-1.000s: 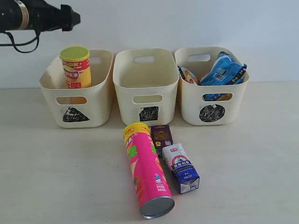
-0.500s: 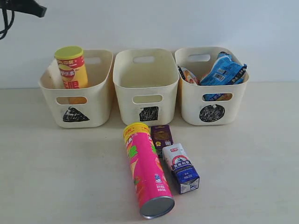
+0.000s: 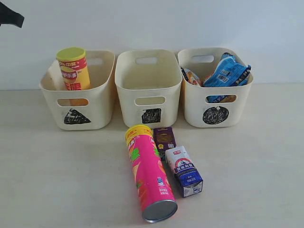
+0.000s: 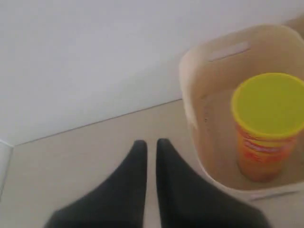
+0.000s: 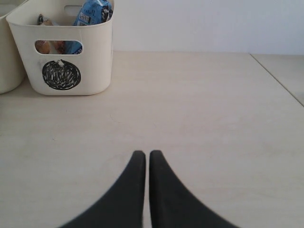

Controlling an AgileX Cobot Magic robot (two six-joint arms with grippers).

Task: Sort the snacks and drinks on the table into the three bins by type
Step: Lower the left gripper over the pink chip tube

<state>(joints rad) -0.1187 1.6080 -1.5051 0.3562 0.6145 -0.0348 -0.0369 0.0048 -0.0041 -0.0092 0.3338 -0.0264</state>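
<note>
Pale surface [image 3: 57, 180] carries the pink tube [image 3: 147, 173], which lies in front of the middle bin [image 3: 128, 102] with the purple carton [image 3: 164, 139] and the blue-and-white carton [image 3: 184, 171] just beside it. The yellow tube [image 3: 72, 69] stands in the triangle bin [image 3: 52, 102]. The left claw [image 4: 151, 142] and the right claw [image 5: 143, 154] are both closed and empty. The pink tube looks next: a claw should open wide, grip across its middle and lift straight, sparing the cartons. Since a second ago the left claw has drawn away from above the triangle bin, and the yellow tube has shifted slightly.
</note>
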